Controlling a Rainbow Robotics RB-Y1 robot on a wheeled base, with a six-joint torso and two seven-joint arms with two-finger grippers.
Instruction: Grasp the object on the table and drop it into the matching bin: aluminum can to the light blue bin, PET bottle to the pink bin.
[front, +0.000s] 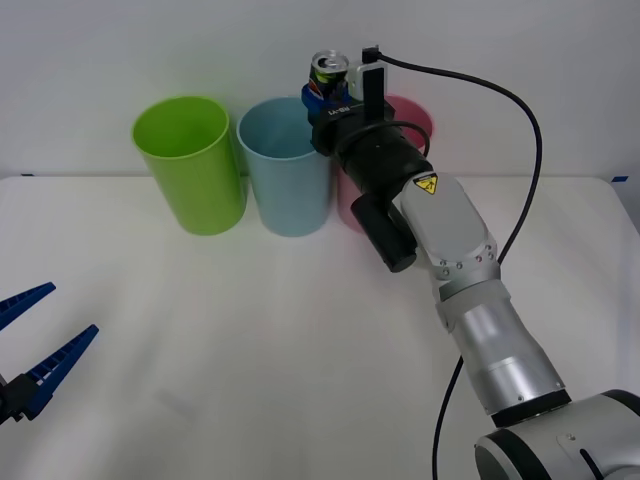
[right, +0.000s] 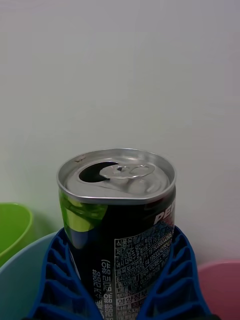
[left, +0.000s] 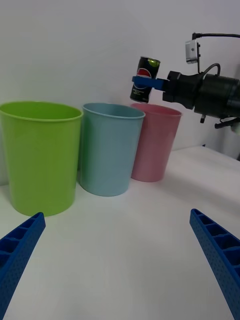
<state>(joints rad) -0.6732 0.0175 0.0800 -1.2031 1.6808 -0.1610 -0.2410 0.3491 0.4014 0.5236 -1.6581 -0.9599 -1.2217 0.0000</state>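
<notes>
Blue ribbed fingers (right: 55, 280) of the right gripper (front: 322, 97) pinch the aluminum can (front: 326, 72) from both sides, holding it upright and clear of the table (front: 260, 340), with its silver top and pull-tab uppermost. In the front view the can sits above the far rim of the light blue bin (front: 288, 165), at the side nearest the pink bin (front: 420, 125). The left wrist view places the can (left: 144, 79) just above the tubs, near where the light blue bin (left: 110, 147) and the pink bin (left: 156, 142) stand side by side; whether it is squarely over the blue opening cannot be settled from these angles. The right wrist view shows the can (right: 117, 225) flanked by the two fingers, with the blue rim (right: 20, 270) below at one side and the pink rim (right: 220, 280) at the other. A lime green tub (front: 190, 165) stands beside the blue one and has no role.

Progress: grasp and lift are complete, and the carry appears nearly finished. Remaining, by judgement: centre the can over the light blue opening, then release. A premature release risks striking the rim or falling into the pink bin.

The left gripper (front: 30, 345) waits well above the near left of the table, its fingers (left: 20, 245) spread wide and holding nothing.
</notes>
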